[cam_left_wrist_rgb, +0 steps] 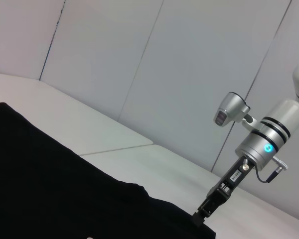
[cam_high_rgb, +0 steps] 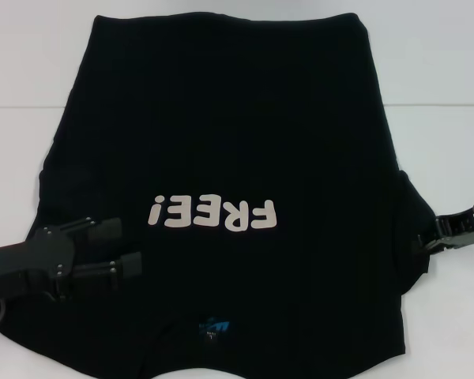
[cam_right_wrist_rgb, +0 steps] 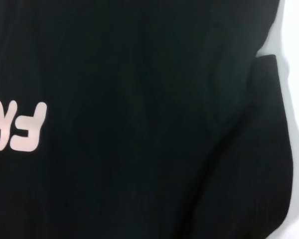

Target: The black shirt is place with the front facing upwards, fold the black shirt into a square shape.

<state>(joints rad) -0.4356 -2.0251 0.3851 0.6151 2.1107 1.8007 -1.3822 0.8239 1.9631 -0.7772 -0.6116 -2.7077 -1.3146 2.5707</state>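
The black shirt (cam_high_rgb: 237, 158) is lying front up on the white surface (cam_high_rgb: 442, 63), collar nearest the robot, lettering facing up, hem farthest away. It is looking mostly unfolded; only the right sleeve (cam_high_rgb: 411, 229) appears to be bunching at its edge, so nearly all the folding is judged to be remaining. The left tool (cam_high_rgb: 130, 249) is hovering over the near left part with fingers spread, gripping nothing. The right tool (cam_high_rgb: 426, 237) is reaching the right sleeve's edge; whether it is pinching cloth I cannot tell.
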